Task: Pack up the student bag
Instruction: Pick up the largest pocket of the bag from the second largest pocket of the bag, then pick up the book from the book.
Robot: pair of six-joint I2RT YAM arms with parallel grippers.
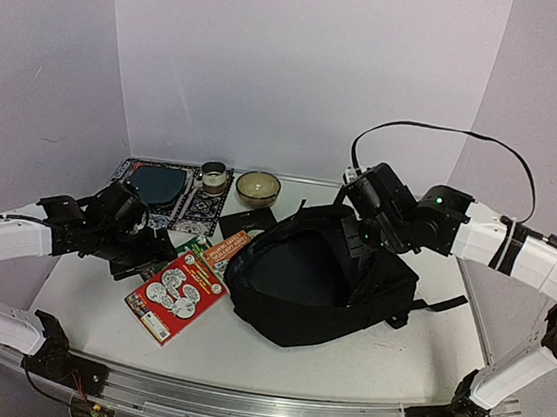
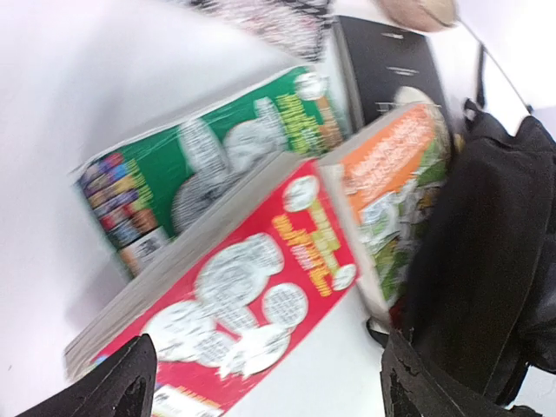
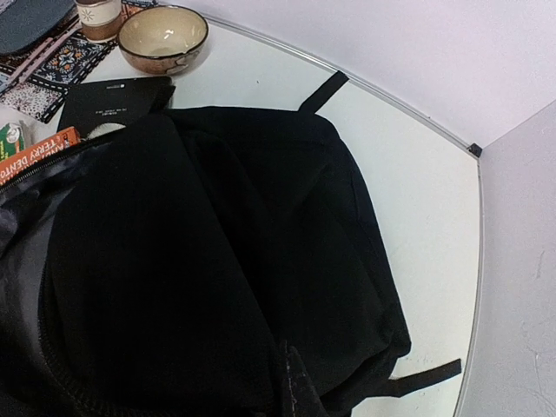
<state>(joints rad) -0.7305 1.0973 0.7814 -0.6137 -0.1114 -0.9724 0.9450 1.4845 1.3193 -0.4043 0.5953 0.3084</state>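
The student bag [image 1: 322, 286] is a large black backpack lying mid-table, its mouth facing left. My right gripper [image 1: 353, 239] is at the bag's far upper edge. In the right wrist view black fabric [image 3: 217, 261] fills about half the frame and one fingertip [image 3: 300, 387] pokes out of it; the other finger is hidden, so it looks shut on the bag's fabric. My left gripper [image 1: 144, 256] is open and empty, hovering over a red book [image 1: 176, 296]. The left wrist view is blurred; its fingers [image 2: 117, 389] straddle the red book [image 2: 243, 295].
An orange book [image 1: 226, 248] and a green book [image 2: 200, 165] lie beside the red one, the orange one against the bag's mouth. A black notebook [image 1: 247, 222], a bowl [image 1: 258, 188], a cup [image 1: 214, 176] and a patterned mat [image 1: 174, 202] sit at the back left.
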